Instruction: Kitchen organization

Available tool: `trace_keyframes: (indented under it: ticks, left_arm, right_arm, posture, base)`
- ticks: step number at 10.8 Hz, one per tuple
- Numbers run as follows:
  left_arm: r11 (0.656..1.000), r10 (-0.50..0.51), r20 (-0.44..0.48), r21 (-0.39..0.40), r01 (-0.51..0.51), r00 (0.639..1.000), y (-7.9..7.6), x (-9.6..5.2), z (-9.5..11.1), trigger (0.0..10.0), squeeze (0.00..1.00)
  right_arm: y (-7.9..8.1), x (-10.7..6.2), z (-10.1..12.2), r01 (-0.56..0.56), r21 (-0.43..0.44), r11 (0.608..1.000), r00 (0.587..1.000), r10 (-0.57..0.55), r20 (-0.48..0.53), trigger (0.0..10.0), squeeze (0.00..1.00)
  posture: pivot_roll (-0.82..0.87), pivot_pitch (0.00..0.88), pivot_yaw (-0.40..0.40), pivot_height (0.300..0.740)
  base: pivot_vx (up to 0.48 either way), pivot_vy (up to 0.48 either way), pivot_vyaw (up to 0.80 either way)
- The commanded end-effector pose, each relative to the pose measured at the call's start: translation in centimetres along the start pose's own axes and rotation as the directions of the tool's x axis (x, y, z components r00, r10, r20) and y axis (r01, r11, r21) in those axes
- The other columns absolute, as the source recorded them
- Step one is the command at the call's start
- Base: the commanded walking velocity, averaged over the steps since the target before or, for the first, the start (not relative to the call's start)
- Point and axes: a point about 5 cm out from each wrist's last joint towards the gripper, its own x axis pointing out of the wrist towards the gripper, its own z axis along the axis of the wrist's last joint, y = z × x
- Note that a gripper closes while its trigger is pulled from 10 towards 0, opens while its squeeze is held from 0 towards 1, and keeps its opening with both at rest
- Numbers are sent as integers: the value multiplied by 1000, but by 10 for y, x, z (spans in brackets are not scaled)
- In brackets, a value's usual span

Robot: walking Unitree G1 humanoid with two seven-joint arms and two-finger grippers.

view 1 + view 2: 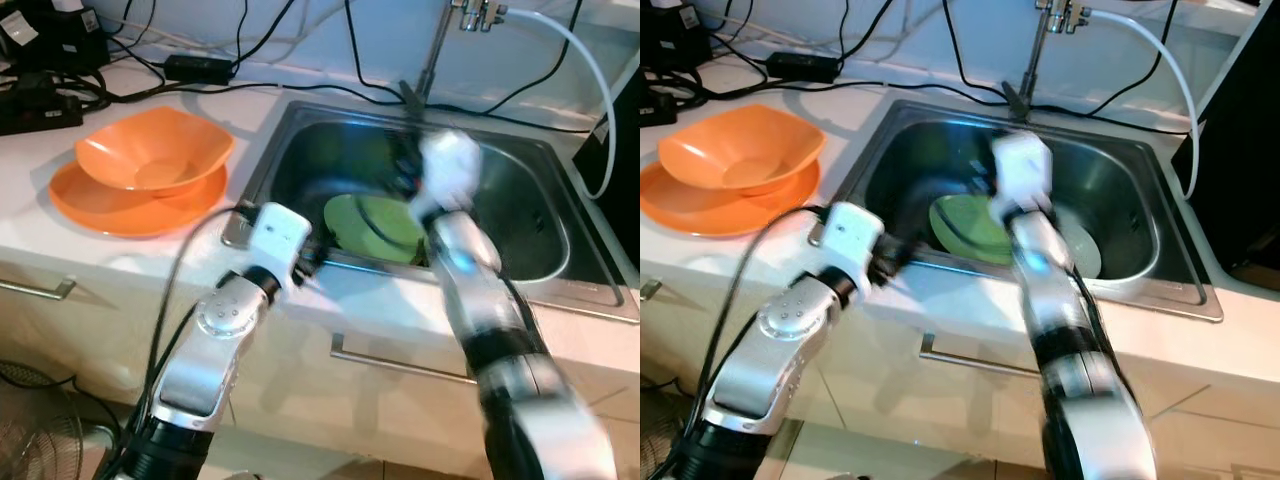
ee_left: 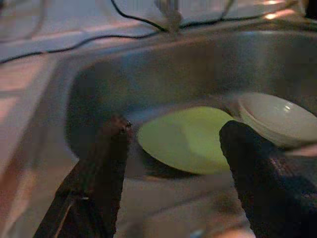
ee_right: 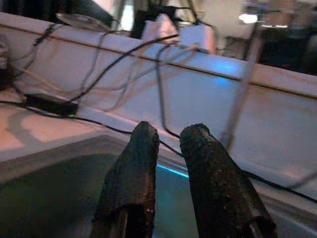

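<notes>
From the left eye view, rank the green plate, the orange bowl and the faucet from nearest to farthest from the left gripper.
Left gripper open at the sink's near rim.
1. Green plate: in the sink, just ahead of the fingers.
2. Orange bowl: on the counter to the robot's left, stacked on an orange plate.
3. Faucet: behind the sink, far side.

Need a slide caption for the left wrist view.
Open left gripper hovers above the steel sink, framing a light green plate beside a white bowl.

The sink point(image 1: 560, 262) basin stands open from above; a green plate point(image 1: 375, 225) and white bowl point(image 2: 277, 119) fill its floor, cables point(image 1: 330, 90) cross the worktop point(image 1: 60, 240) behind
</notes>
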Motion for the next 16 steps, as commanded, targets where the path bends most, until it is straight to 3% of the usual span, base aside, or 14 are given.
trace_keyframes:
  ticks: [1,4,7,9,12,13,15,16]
  left_arm:
    - [1000,15,12,1,-15,1000,1,1,1,10000,0]
    - [1000,24,26,-10,-24,999,0,2,-3,10000,0]
    - [1000,8,38,-11,-7,999,-5,5,-4,10000,0]
    - [1000,21,61,-11,-20,998,-4,6,-2,10000,0]
    - [998,63,105,7,-64,992,3,5,4,10000,0]
    - [994,89,146,48,-97,985,7,4,12,10000,0]
    - [944,272,337,88,-318,901,43,0,58,10000,0]
    - [928,308,358,92,-362,881,54,-2,65,10000,0]
  right_arm:
    - [-10,-3,10,37,-4,999,998,-37,49,10000,0]
    - [-10,-28,13,56,-5,998,997,-56,52,10000,0]
    - [16,-51,-2,14,48,999,1000,-13,-23,10000,0]
    - [25,-52,-4,1,71,998,999,1,-38,10000,0]
    - [26,-50,-4,8,75,997,999,-5,-42,10000,0]
    - [26,-50,-4,14,76,997,999,-11,-46,10000,0]
    - [26,-49,-7,23,78,997,998,-19,-56,10000,0]
    - [26,-48,-7,25,78,997,998,-20,-59,10000,0]
  posture:
    - [124,88,-62,740]
    - [107,82,-51,740]
    - [107,66,-55,740]
    - [118,71,-59,740]
    - [125,80,-63,740]
    - [127,83,-63,740]
    - [142,90,-63,740]
    - [146,93,-62,740]
  base:
    - [0,0,0]
    - [0,0,0]
    - [0,0,0]
    - [0,0,0]
    - [0,0,0]
    - [0,0,0]
    - [0,0,0]
    - [0,0,0]
